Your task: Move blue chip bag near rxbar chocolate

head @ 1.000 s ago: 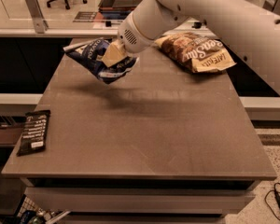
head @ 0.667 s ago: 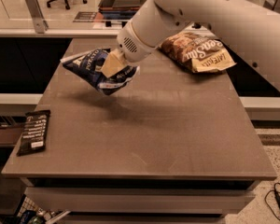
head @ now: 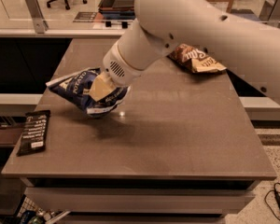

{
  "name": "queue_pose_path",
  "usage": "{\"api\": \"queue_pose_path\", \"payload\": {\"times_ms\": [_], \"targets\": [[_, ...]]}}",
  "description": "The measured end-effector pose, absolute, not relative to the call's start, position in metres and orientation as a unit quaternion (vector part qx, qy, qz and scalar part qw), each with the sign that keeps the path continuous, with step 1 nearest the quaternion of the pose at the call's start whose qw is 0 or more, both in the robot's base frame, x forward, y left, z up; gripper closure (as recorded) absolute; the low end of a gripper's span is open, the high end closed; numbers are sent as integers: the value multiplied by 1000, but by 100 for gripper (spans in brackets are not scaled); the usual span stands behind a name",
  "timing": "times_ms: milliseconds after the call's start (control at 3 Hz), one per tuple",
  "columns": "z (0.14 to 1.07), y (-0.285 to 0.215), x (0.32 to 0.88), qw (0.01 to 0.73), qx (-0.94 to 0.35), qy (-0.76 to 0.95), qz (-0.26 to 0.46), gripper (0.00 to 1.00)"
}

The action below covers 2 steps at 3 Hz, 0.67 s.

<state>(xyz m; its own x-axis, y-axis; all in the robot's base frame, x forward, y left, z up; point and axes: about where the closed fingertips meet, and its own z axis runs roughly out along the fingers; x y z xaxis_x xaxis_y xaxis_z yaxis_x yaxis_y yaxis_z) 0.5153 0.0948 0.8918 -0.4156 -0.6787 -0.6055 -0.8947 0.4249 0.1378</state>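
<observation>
My gripper (head: 99,88) is shut on the blue chip bag (head: 80,88), a crumpled dark blue foil bag with white lettering. It holds the bag just above the left half of the brown table (head: 177,139). The rxbar chocolate (head: 34,131), a flat black wrapper with white text, lies at the table's front left edge, down and left of the bag and apart from it. My white arm reaches in from the upper right and hides part of the bag.
A larger brown-and-yellow chip bag (head: 198,59) lies at the back right of the table, partly hidden by my arm. A counter and an office chair stand behind the table. Cables lie on the floor at the lower right.
My gripper has moved forward and to the left with the blue chip bag, lower over the table and closer to the black bar.
</observation>
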Motion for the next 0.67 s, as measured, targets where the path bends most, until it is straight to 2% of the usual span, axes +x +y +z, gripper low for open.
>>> {"api": "queue_pose_path", "payload": {"times_ms": [333,667], "targets": [[871,108,486,244,-476,814,226,100],[852,120,460,265,-462,818,216,82]]}}
